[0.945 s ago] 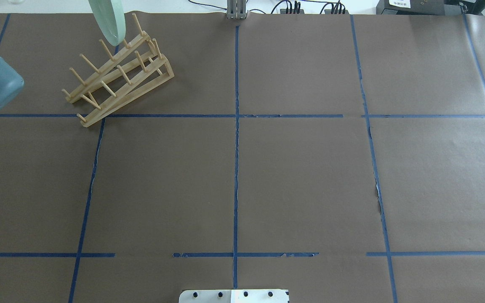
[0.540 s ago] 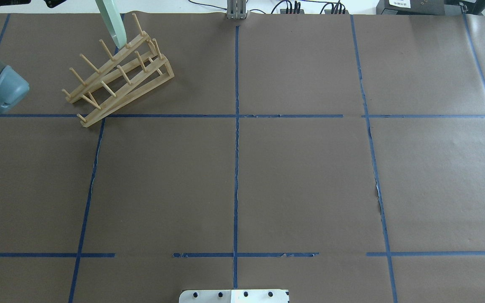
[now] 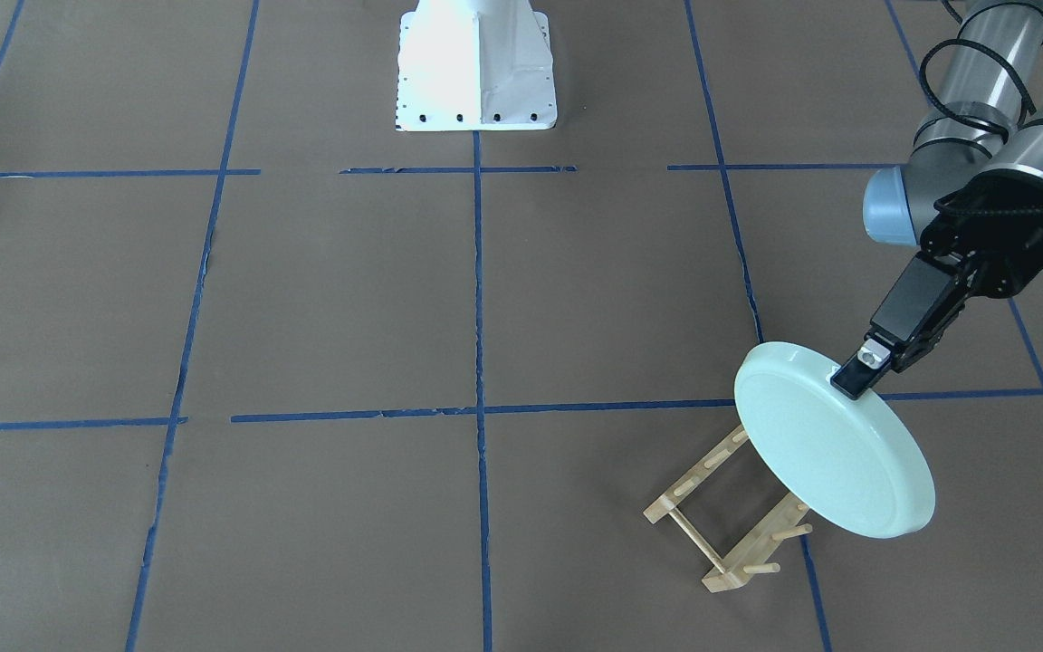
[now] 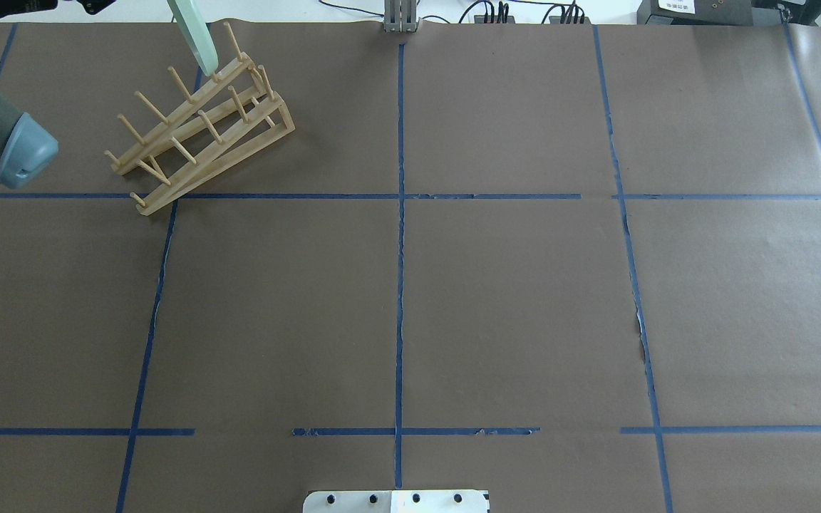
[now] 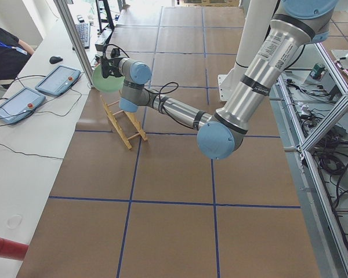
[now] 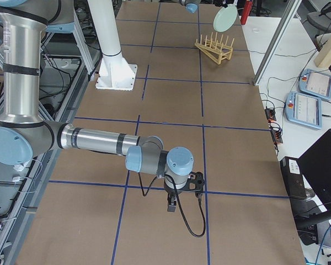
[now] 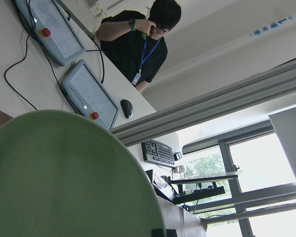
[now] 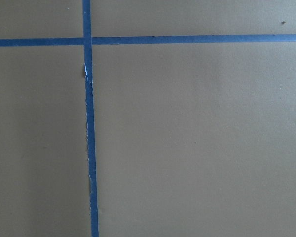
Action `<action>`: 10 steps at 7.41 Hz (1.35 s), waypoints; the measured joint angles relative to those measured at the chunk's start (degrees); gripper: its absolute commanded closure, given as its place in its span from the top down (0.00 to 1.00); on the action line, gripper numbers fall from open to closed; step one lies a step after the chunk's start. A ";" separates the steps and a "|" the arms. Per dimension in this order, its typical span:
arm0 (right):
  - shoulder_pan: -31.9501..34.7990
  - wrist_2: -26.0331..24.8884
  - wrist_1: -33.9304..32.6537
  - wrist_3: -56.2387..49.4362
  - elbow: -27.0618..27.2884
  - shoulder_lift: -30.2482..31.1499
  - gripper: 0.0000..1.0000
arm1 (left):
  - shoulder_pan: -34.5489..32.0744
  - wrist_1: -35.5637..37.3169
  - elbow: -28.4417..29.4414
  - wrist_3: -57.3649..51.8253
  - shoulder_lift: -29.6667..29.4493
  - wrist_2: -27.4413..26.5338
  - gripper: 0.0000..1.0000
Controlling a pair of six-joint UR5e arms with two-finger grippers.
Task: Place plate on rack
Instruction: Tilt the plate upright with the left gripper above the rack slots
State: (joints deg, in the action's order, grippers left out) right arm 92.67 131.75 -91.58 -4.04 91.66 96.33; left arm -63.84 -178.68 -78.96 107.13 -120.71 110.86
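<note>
The pale mint-green plate [image 3: 834, 444] hangs tilted on edge above the far end of the light-wood rack [image 3: 748, 551]. My left gripper [image 3: 855, 376] is shut on the plate's upper rim. In the overhead view the plate [image 4: 195, 32] shows almost edge-on, its lower edge by the end pegs of the rack [image 4: 204, 135]; I cannot tell whether they touch. The plate fills the lower left of the left wrist view [image 7: 64, 182]. My right gripper [image 6: 172, 205] hangs low over the table far from the rack, seen only in the exterior right view; I cannot tell if it is open.
The table is brown paper with a blue tape grid [image 4: 400, 214]. The robot's white base [image 3: 474, 68] stands at the near edge. Beyond the far edge are teach pendants [image 5: 58, 80] on a white bench and a seated person [image 7: 138, 39].
The plate has turned more edge-on and shifted slightly towards the rack's end pegs. The left arm's elbow has moved inward over the table. The rack has not moved.
</note>
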 measured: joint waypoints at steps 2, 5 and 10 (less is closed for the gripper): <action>0.02 0.00 -0.02 0.00 0.01 0.00 1.00 | 0.27 -1.61 3.41 3.15 -2.18 -3.85 0.00; 0.03 0.00 -0.01 0.00 -0.01 0.00 1.00 | 1.60 -3.42 8.58 3.85 -4.29 -6.23 0.00; 0.02 0.00 0.00 0.00 -0.04 0.00 1.00 | 4.04 -4.58 10.45 3.74 -4.14 -8.35 0.00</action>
State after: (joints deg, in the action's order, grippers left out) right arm 92.69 131.75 -91.58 -4.04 91.62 96.33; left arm -59.80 -183.26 -68.51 110.87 -124.85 102.52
